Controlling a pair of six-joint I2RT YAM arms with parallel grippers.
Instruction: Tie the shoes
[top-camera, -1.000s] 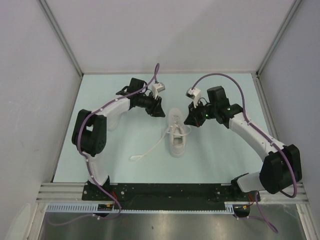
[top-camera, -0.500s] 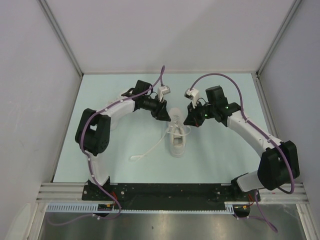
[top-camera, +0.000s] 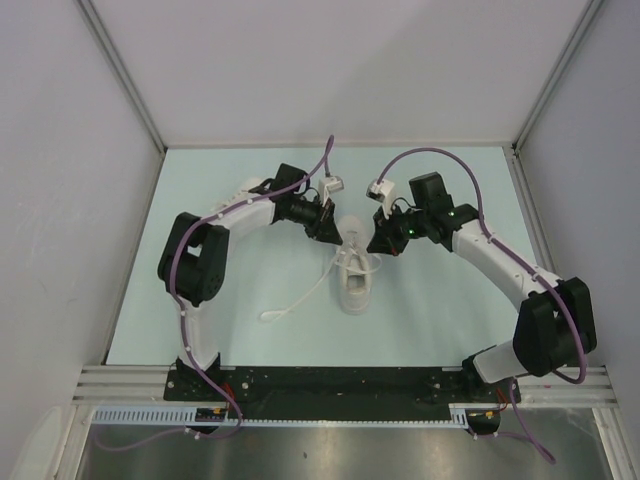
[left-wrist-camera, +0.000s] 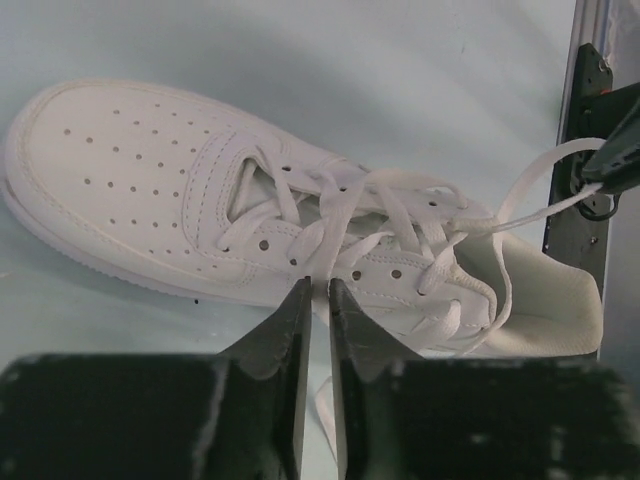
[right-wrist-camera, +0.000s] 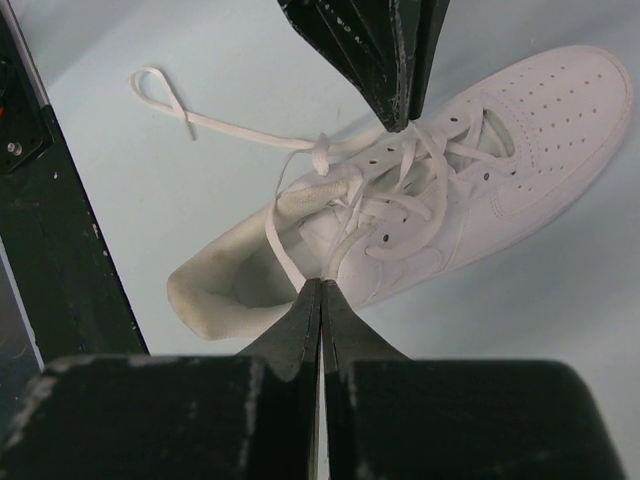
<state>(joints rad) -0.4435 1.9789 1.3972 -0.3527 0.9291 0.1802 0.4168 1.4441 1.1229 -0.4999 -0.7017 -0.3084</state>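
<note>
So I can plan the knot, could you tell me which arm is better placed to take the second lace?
Left. The right hand is shut on one thin white lace of the white low-top sneaker, while the left hand sits over the other lace, which trails to its side.

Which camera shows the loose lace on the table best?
The right wrist view: the loose lace shows close and whole, from the shoe to its looped end. The top external view shows it whole but tiny; the left wrist view, almost none.

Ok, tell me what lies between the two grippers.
The laced front of the shoe, in the top view; the right gripper pinches a lace, the left gripper faces it.
</note>
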